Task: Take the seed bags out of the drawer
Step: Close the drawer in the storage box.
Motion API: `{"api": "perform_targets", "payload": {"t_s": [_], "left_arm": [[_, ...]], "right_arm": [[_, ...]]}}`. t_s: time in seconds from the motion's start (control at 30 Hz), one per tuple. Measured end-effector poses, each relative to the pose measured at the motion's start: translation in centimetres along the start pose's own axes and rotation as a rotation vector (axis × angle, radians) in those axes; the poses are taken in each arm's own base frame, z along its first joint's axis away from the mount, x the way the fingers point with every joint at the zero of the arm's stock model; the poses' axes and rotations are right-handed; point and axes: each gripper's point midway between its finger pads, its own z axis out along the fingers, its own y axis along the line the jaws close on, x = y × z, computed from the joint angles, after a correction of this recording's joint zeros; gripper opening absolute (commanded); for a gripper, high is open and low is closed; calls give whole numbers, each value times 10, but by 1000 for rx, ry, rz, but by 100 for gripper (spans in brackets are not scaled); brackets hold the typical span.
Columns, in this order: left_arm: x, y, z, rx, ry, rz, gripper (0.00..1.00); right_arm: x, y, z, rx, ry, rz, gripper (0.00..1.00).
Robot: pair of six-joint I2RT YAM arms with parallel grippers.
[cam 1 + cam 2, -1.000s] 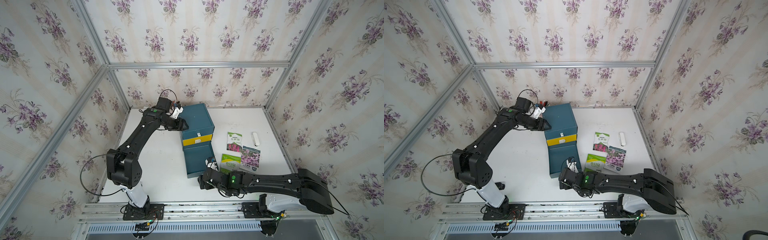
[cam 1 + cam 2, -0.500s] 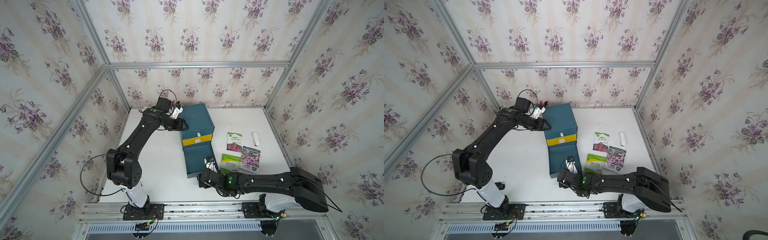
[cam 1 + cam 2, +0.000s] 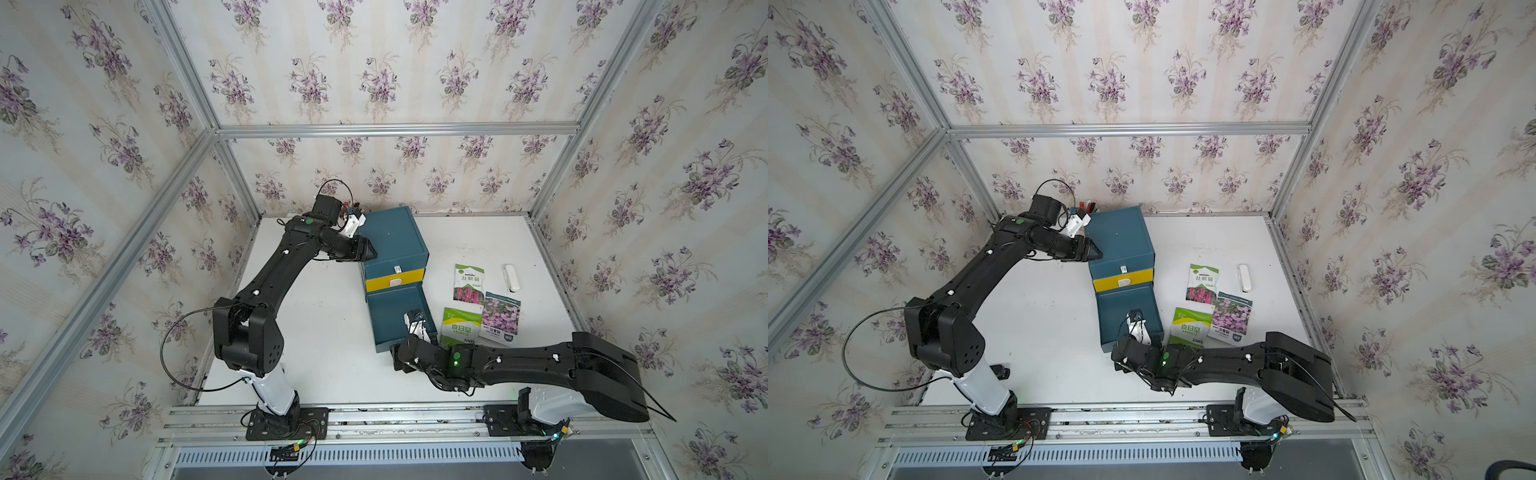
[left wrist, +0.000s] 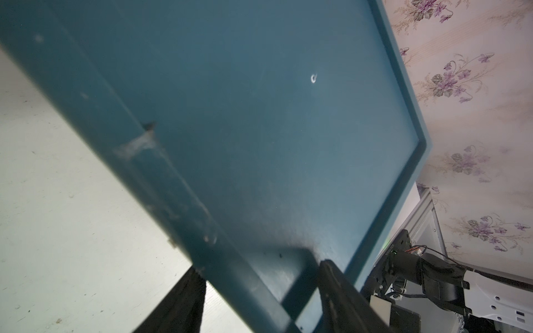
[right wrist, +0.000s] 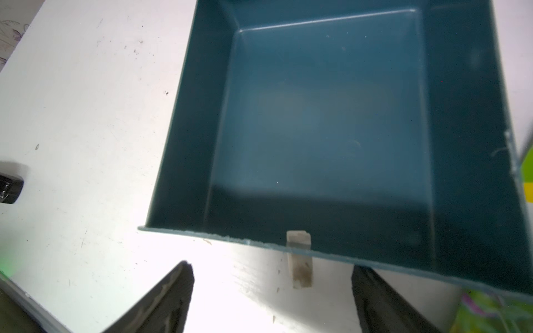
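Seed bags [image 3: 468, 284], all three, lie flat on the worktop [image 3: 324, 332], outside the blue cabinet's [image 3: 392, 237] empty drawer [image 5: 317, 115]: just right of the right end effector [image 5: 271, 266], the nearer one, long axes running away from it. It gapes, holding nothing, at the drawer front; the left end effector [image 3: 368, 252] clamps the cabinet's top edge.

You face robot lab cell: aluminium frame [image 3: 395, 129], floral wallpaper panels [image 3: 374, 62], white table [image 3: 332, 324], arm bases [image 3: 286, 424] bolted to front rail [image 3: 395, 413].
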Motion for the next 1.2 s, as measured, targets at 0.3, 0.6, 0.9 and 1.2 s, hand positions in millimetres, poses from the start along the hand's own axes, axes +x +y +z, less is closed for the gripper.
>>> {"api": "perform_targets", "payload": {"t_s": [0.3, 0.6, 0.9, 1.2], "left_arm": [[0, 0, 0, 1, 0, -1, 64], [0, 1, 0, 4, 1, -5, 64], [0, 2, -1, 14, 3, -12, 64], [0, 2, -1, 20, 5, -17, 64]], "right_arm": [[-15, -6, 9, 4, -30, -15, 83], [-24, -6, 21, -8, -35, -42, 79], [-35, -3, 33, -18, -55, -63, 66], [-49, -6, 43, -13, -88, -71, 61]]}}
